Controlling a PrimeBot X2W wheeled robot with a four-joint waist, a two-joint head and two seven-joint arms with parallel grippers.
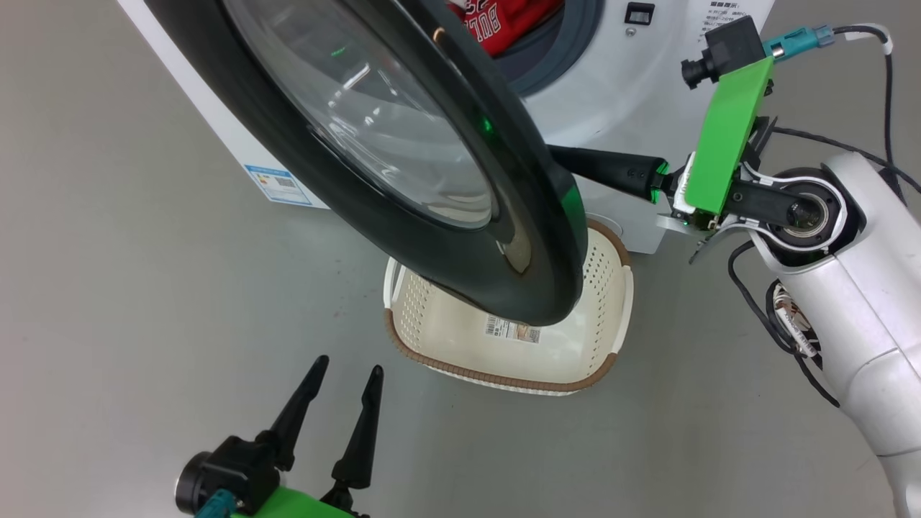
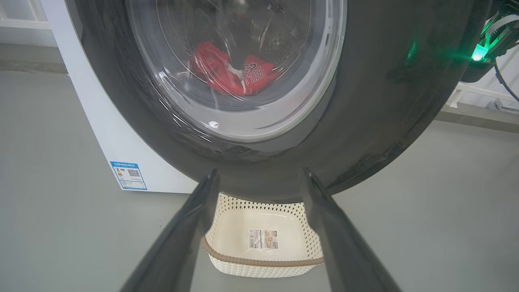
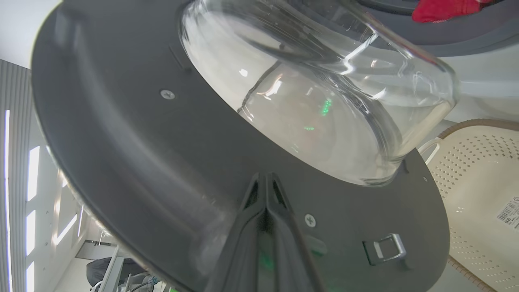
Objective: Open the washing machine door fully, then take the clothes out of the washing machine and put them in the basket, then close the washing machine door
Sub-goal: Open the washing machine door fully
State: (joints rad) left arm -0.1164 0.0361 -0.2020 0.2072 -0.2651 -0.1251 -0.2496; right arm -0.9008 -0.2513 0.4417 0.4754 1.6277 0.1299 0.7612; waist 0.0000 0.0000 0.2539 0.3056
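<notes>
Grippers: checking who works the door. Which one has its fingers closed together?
The right gripper: fingers pressed together, tip at the washing machine door's inner side. The left gripper's fingers are spread, clear of the door.

Right gripper: fingers pressed together, tips up against the dark inner face of the washing machine door, just below its bulging glass bowl. Metal latch hook lower right. Basket at right edge. Red clothes top right, in the washing machine opening.
</notes>
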